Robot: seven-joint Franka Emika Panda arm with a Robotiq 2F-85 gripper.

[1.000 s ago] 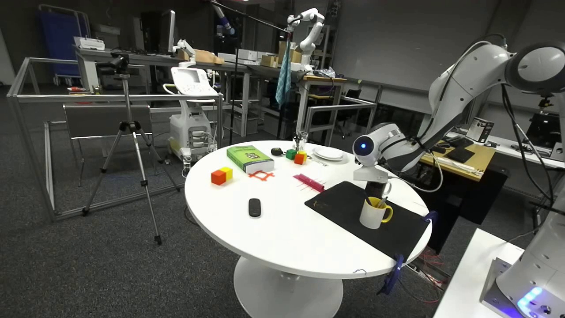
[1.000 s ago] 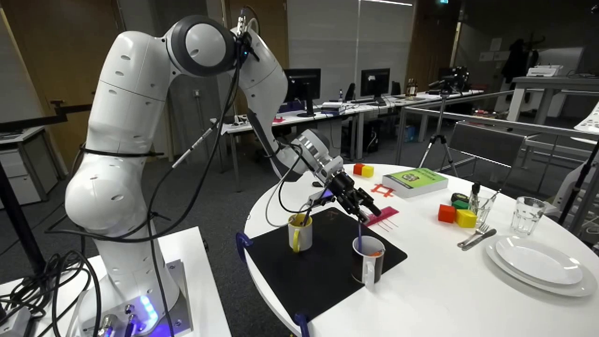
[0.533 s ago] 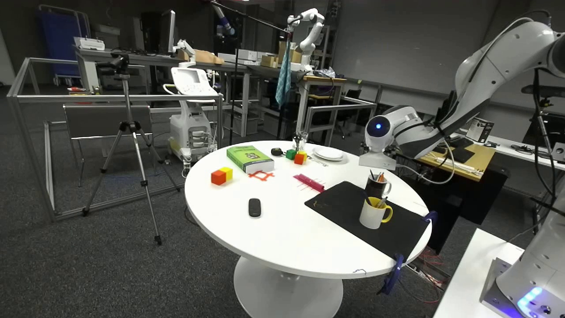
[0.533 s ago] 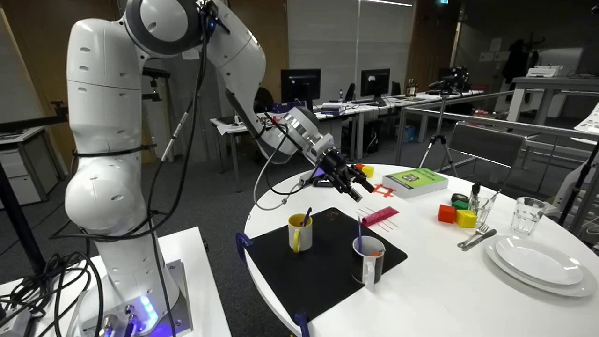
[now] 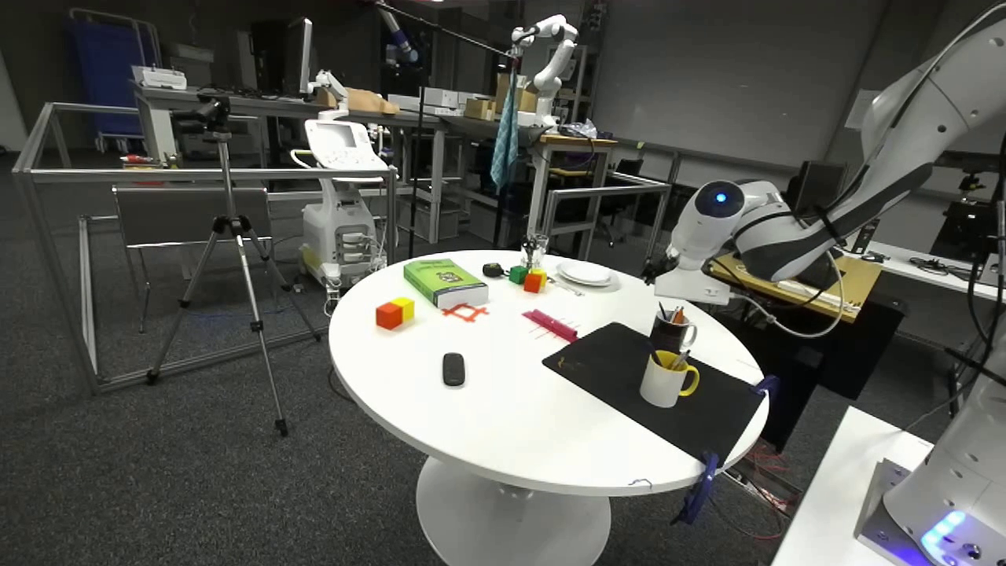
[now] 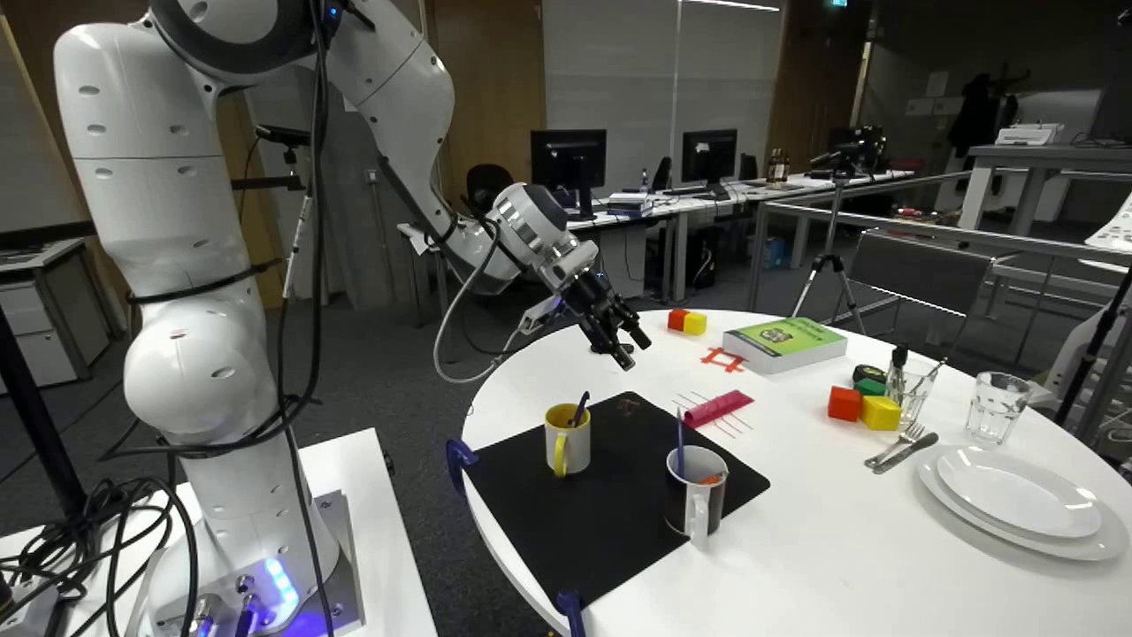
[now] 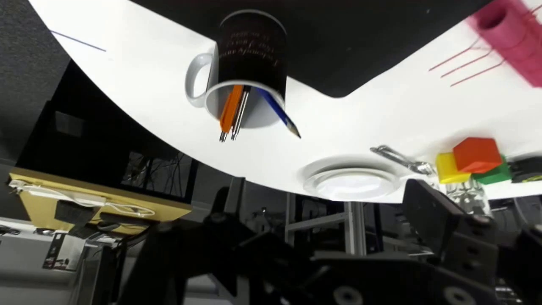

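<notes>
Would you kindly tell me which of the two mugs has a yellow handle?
It is the white mug, which is yellow inside too; the black mug has a white handle instead.

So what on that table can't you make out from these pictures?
Black mug: lettering too small and blurred to read fully, wrist view.
Blue pencil: lower end hidden by the mug's wall, wrist view.
Book: cover text too small, both exterior views.
Pink tube: cut off by the right edge, wrist view only.
</notes>
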